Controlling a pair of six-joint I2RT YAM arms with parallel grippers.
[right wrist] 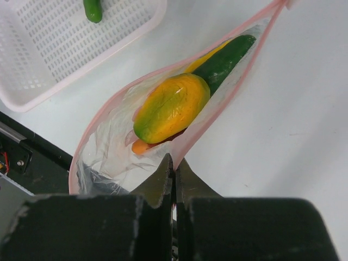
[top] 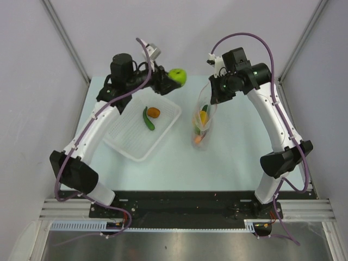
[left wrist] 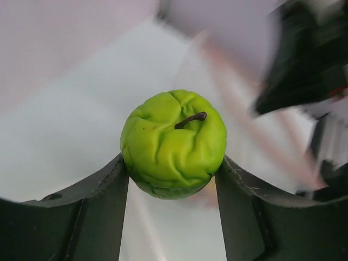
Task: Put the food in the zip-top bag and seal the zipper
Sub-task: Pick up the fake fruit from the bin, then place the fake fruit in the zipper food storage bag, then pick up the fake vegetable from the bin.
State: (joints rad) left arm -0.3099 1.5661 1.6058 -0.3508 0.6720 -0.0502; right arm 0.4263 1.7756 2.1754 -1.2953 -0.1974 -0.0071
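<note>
My left gripper (top: 174, 79) is shut on a lime-green fruit (top: 178, 76), held in the air beyond the tray's far corner. In the left wrist view the fruit (left wrist: 173, 142) sits squeezed between both fingers (left wrist: 103, 201). The zip-top bag (top: 203, 122) lies right of the tray, its mouth held open. My right gripper (right wrist: 174, 160) is shut on the pink zipper (right wrist: 209, 120) at the mouth's edge. Inside the bag are a yellow-green piece (right wrist: 171, 109), a dark green cucumber (right wrist: 223, 57) and an orange piece (right wrist: 140, 147).
A white mesh tray (top: 128, 149) lies at the left centre with a green cucumber (top: 148, 120) and an orange piece (top: 154, 112) in it. Its corner (right wrist: 49, 54) shows in the right wrist view. Grey walls close in the table's sides.
</note>
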